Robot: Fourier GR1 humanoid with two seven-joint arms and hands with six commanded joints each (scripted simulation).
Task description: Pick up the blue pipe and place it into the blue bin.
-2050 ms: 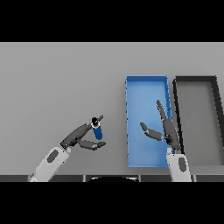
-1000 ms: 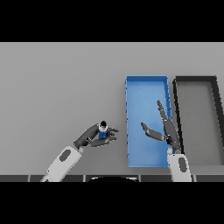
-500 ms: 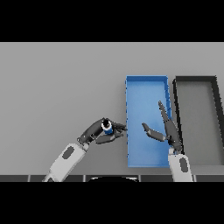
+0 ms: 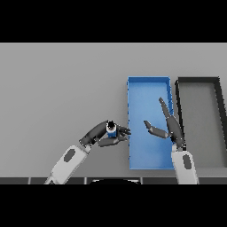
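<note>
A short blue pipe (image 4: 111, 130) with a dark top stands upright in my left hand (image 4: 101, 135), whose fingers and thumb curl round it. The hand holds it just left of the blue bin (image 4: 149, 91), close to the bin's left wall. My right hand (image 4: 171, 127) hovers over the bin's right half, open, fingers straight and pointing away from me, thumb spread to the left. Nothing lies in the bin that I can see.
A dark grey bin (image 4: 200, 84) stands right beside the blue bin on the right. The grey table (image 4: 57, 88) stretches out to the left and far side.
My left hand has carried the blue pipe to the right, from mid-table to the blue bin's left wall. The right hand has hardly moved.
</note>
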